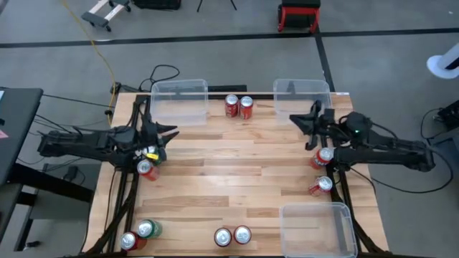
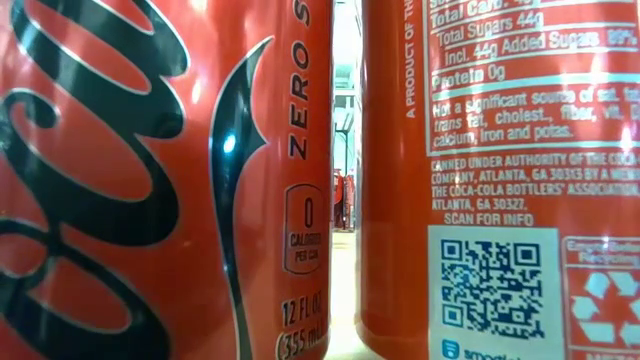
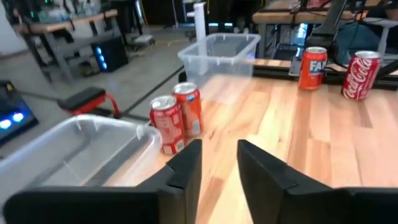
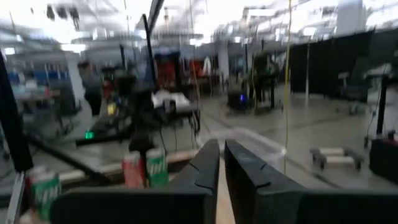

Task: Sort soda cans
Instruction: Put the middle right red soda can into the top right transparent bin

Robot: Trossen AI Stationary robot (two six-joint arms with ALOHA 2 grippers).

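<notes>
Soda cans untouched; both grippers' jaws near-closed, empty.

Far edge: two cans between two bins.
Near edge: two cans left of third bin.

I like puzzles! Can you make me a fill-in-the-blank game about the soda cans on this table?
1. The clear bins on the table number ___.
2. The green can stands beside a ___ can.
3. Between the two far bins stand ___ red cans.
4. The left end effector holds ___.

Missing words: three; red; two; nothing
</notes>
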